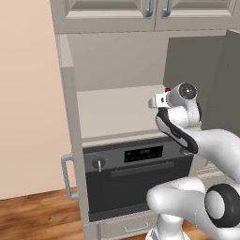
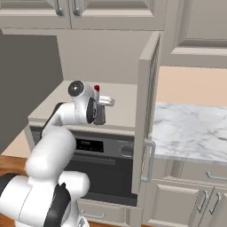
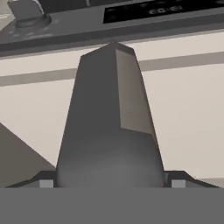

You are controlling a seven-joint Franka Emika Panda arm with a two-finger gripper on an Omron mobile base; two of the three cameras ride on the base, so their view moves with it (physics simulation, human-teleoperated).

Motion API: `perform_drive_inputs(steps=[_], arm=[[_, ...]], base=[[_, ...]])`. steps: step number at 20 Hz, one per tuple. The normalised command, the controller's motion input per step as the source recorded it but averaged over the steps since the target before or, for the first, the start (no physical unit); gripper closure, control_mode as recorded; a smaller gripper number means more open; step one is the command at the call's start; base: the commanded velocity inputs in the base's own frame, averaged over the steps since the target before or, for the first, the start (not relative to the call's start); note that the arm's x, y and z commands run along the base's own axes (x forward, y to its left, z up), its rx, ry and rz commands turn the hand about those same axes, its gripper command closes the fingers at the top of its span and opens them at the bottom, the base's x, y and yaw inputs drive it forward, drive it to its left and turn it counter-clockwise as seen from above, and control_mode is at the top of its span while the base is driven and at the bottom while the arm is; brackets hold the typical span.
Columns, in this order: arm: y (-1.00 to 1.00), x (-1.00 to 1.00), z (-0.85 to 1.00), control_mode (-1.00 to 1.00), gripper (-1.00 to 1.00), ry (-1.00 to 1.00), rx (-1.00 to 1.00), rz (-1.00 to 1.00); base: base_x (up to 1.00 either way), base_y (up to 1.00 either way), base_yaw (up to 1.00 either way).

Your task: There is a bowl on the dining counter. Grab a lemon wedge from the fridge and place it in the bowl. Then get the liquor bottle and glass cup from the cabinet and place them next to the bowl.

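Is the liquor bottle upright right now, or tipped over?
Upright. In the right base view the liquor bottle is held just off the cabinet shelf, red cap on top, beside the robot's wrist.

The bottle [image 2: 98, 106] is held just off the cabinet [image 2: 147, 80] shelf, right above the oven [image 2: 99, 150] — the gripper [image 3: 109, 181] is sitting around its upper body, one fingertip either side. Counter [image 2: 190, 128] is lying off to the right, past the open cabinet door.

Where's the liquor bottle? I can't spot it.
The bottle is held just off the cabinet shelf above the oven, between the gripper fingers; its red cap peeks behind the hand.
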Motion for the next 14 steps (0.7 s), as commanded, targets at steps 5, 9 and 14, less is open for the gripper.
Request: perform_drive_inputs(steps=[5,9,14], arm=[[0.04,-0.67,0.61,-1.0,1.0,-0.02,0.0,0.01],[0.06,-0.66,0.29,-1.0,1.0,-0.09,0.0,0.01],[0.07,-0.65,0.04,-1.0,1.0,-0.08,0.0,0.05]], base=[[0.0,0.0,0.0],[0.0,0.0,0.0],[0.0,0.0,0.0]])
